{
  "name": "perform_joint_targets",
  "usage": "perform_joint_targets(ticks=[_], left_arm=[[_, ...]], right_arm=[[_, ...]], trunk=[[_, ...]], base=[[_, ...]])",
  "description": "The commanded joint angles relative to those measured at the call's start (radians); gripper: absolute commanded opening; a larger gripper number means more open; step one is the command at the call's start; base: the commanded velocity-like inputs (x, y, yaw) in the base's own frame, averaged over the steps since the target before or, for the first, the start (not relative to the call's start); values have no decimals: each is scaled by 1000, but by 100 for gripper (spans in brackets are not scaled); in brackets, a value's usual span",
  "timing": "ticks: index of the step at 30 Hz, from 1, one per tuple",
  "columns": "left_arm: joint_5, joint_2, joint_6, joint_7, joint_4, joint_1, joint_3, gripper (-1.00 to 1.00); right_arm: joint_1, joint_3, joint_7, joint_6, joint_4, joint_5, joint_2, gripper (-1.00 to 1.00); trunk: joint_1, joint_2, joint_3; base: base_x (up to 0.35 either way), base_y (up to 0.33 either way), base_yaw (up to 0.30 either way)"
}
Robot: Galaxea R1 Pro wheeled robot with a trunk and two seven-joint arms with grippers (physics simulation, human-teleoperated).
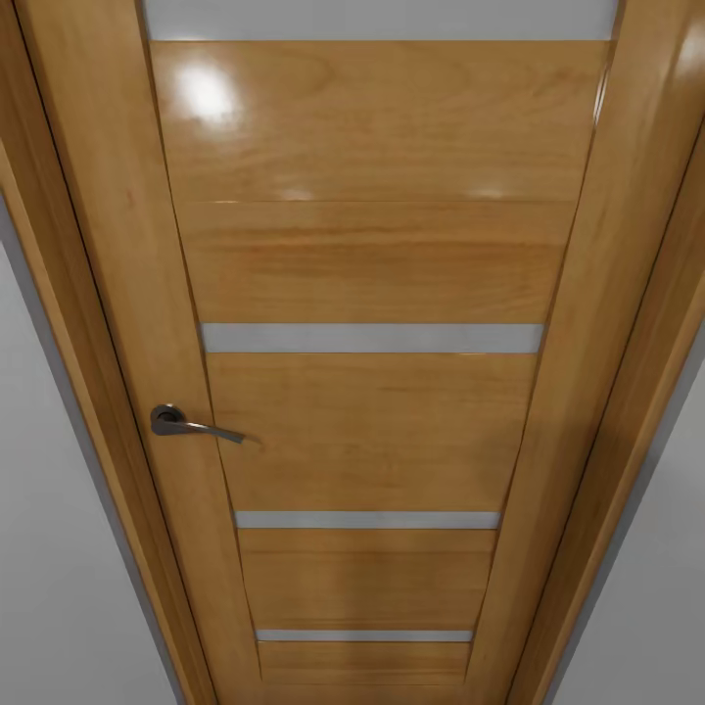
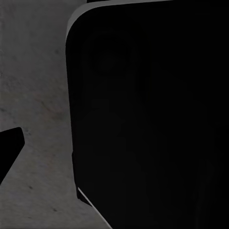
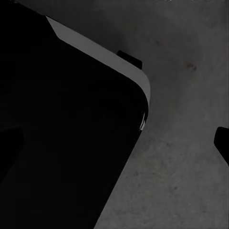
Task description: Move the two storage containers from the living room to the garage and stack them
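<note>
1. Step in hand: transit, by judgement. The head view faces a closed orange wood door (image 1: 372,284) at close range, crossed by pale horizontal strips (image 1: 372,338), so the robot appears to be between rooms and not yet handling anything.

2. Door fittings: a dark metal lever handle (image 1: 191,424) sits on the door's left stile. A wood frame (image 1: 69,323) borders the door, with plain grey-white wall (image 1: 49,548) on either side.

3. Left arm: its wrist view shows a large black rounded body (image 2: 152,124), probably part of the robot, over a mottled grey floor (image 2: 33,71). A dark wedge (image 2: 9,148) enters at the picture's edge and may be a fingertip. Whether this gripper is open or closed cannot be told.

4. Right arm: its wrist view shows a similar black rounded body (image 3: 62,124) above the same kind of grey floor (image 3: 181,171), and a small dark tip (image 3: 223,143) at the edge. Its state cannot be told either.

5. Storage bins: no red-orange bin appears near either gripper or before the door, so their whereabouts and contents cannot be stated.

6. Next move, by judgement: the door must be passed or turned away from. If it is the way through, the handle will need pressing or the base repositioning, minding the frame on both sides.
</note>
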Motion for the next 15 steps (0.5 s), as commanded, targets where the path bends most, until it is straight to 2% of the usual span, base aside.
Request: perform_joint_targets(ticks=[1,15], left_arm=[[0,0,0,0,0,0,0,100],[0,0,0,1,0,0,0,100]], right_arm=[[0,4,-1,-2,0,0,0,100],[-2,3,0,-1,0,0,3,100]], trunk=[[0,0,-1],[0,0,-1]], base=[[0,0,0],[0,0,0]])
